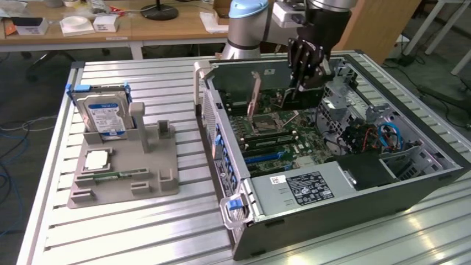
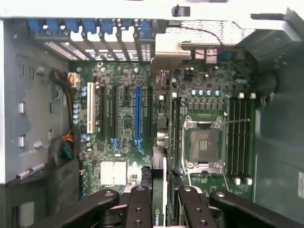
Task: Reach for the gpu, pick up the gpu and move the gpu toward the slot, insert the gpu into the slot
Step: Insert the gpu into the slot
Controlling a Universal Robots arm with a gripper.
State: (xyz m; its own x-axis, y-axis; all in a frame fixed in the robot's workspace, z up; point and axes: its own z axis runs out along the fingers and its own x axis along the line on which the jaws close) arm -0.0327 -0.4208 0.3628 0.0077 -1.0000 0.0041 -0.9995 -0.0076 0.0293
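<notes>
On a slatted metal worktop [image 1: 147, 232], in a room with wooden desks [image 1: 147, 27] behind: open computer case [image 1: 353, 193], side off, motherboard [image 2: 123, 118] bared. Towards the exterior view's left, well apart, a grey stand [image 1: 125, 176] with a blue-labelled hard drive [image 1: 103, 113] upright. Over the motherboard, pincer [image 1: 305, 83] clamped on the gpu [image 2: 161, 142], dark fingers [image 2: 140, 202] on either face. Stands on edge, long axis parallel to the slots, silver bracket [image 2: 168, 57] pointing at the case's rear wall with the blue clips. Seated or not: cannot tell.

Exterior view high, oblique, over whole table [image 1: 132, 232] — wrist view close, straight down; both share motherboard [image 1: 298, 131] [image 2: 126, 118].
</notes>
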